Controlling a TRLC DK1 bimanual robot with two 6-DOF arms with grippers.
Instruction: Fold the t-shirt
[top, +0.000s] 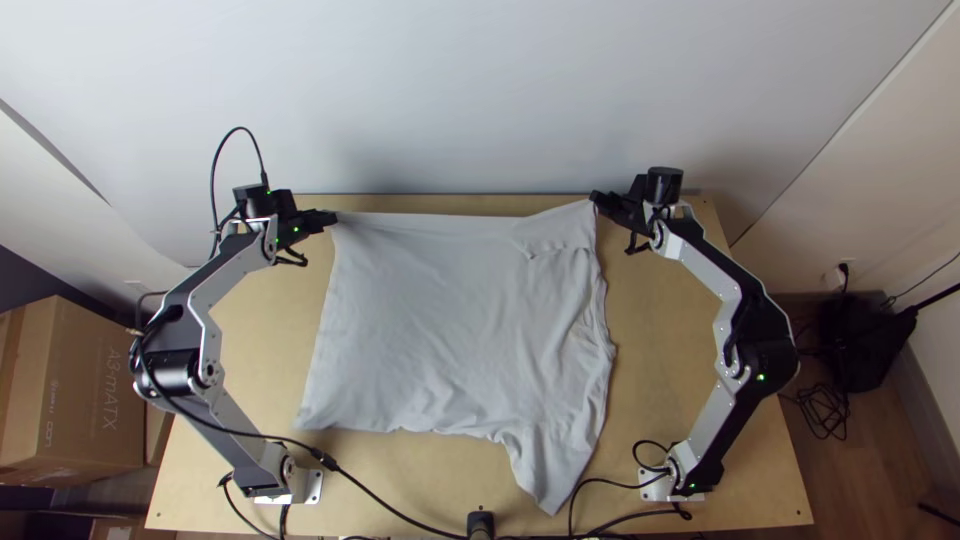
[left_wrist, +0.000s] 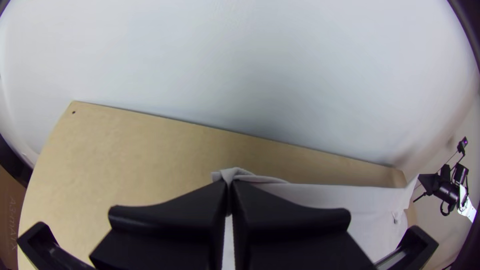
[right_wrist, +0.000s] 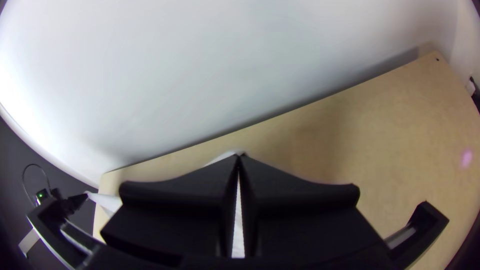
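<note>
The white t-shirt lies spread across the table, its far edge stretched between both grippers, with one part trailing toward the near edge at right. At its far left corner is my left gripper, and at its far right corner my right gripper. In the left wrist view my left gripper is shut on bunched cloth. In the right wrist view my right gripper has its tips together on the shirt's corner, with white cloth just beyond them.
The wooden table has bare surface on both sides of the shirt. A pale wall rises behind its far edge. Black cables run along the near edge, and a cardboard box stands beyond the left side.
</note>
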